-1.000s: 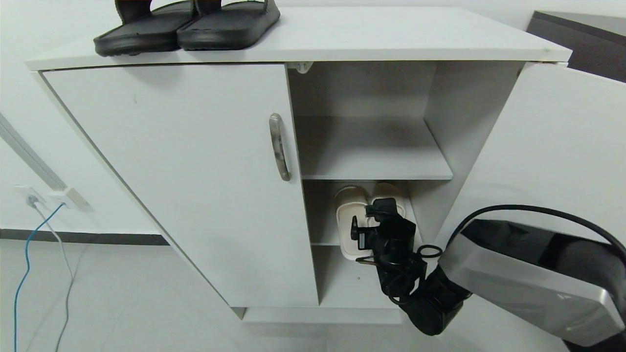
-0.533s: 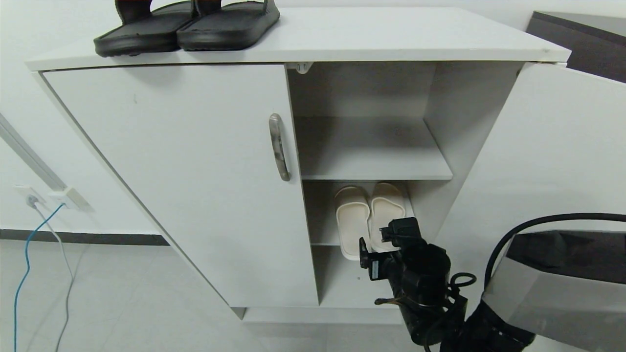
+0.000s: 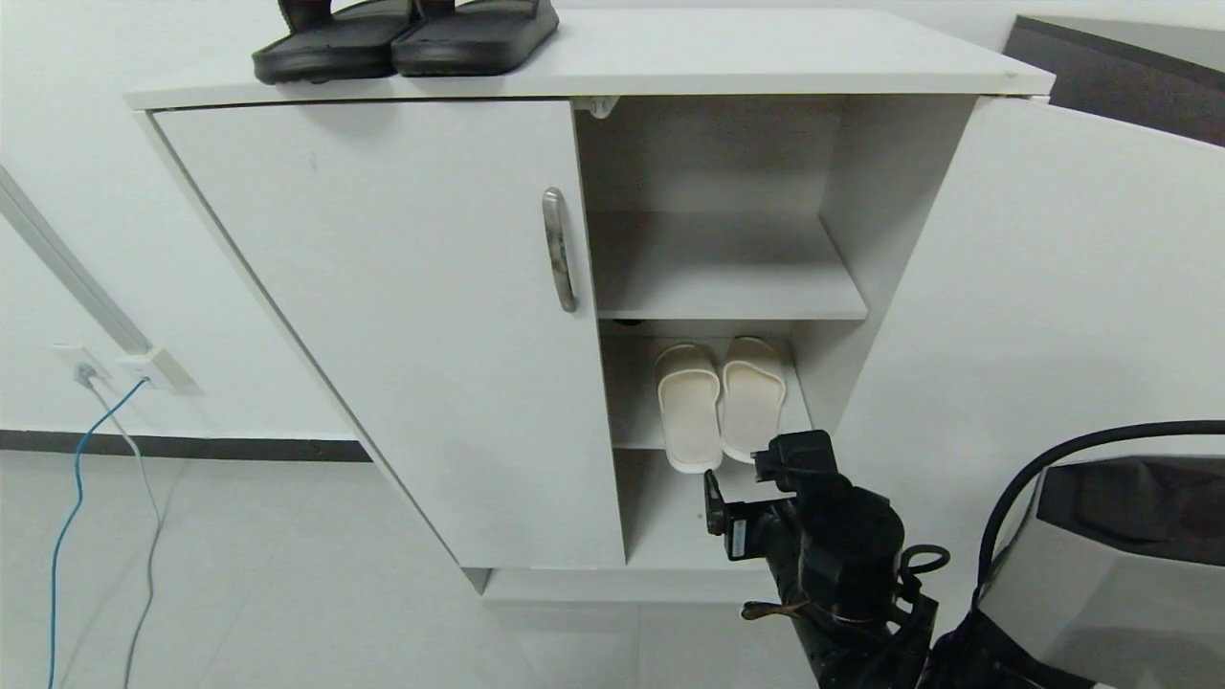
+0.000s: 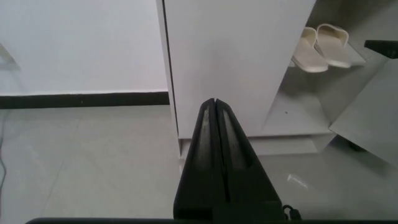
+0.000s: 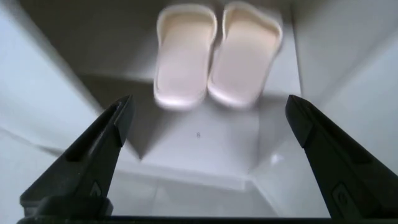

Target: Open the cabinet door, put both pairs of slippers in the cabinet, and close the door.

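The white cabinet stands with its right door swung open and its left door closed. A pair of cream slippers lies side by side on the middle shelf, also seen as cream slippers and cream slippers. A pair of black slippers rests on the cabinet top at the left. My right gripper is open and empty, just in front of the lower shelves; its arm is low at the right. My left gripper is shut, low in front of the closed door.
The upper shelf and bottom shelf are bare. A metal handle sits on the left door. A wall socket with a blue cable lies at the left, over grey floor tiles.
My right gripper has moved away from the cream slippers and drawn back out of the cabinet, leaving them on the middle shelf. The head camera has shifted, so the cabinet sits a little higher.
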### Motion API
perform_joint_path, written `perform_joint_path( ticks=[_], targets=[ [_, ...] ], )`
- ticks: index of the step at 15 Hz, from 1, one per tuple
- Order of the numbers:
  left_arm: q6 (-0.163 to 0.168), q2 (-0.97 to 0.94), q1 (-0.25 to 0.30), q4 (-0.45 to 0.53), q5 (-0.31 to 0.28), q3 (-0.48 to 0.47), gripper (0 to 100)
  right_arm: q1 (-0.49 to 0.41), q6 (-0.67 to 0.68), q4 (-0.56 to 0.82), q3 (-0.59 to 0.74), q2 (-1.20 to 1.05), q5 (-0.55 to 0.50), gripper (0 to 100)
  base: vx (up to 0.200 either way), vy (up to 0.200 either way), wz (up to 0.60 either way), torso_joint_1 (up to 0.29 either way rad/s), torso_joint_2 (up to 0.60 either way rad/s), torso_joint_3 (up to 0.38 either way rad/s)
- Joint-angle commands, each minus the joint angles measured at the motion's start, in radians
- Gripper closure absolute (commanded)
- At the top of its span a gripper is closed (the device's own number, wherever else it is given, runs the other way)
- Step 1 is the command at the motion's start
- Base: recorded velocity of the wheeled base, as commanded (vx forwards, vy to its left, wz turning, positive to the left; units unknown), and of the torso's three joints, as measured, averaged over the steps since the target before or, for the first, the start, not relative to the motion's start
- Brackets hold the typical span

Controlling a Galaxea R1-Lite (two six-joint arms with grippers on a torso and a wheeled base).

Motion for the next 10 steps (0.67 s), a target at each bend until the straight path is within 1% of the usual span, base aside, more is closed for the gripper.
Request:
perform_joint_path(
  ticks=[1,5,10],
  targets=[
    [0.0,0.001,0.0,0.0,-0.001,0.0,100,0.0,-0.001,0.001,0.001,-0.013,0.001,0,0.0,0.0,0.0,0.0,0.0,0.0],
    [0.002,0.001,0.0,0.0,-0.001,0.0,100,0.003,-0.004,0.005,0.038,-0.056,0.004,0,0.0,0.0,0.0,0.0,0.0,0.0],
    [0.0,0.001,0.0,0.001,-0.001,0.0,100,0.011,-0.004,0.008,0.039,-0.047,0.006,0,0.0,0.0,0.0,0.0,0.0,0.0]
  ],
)
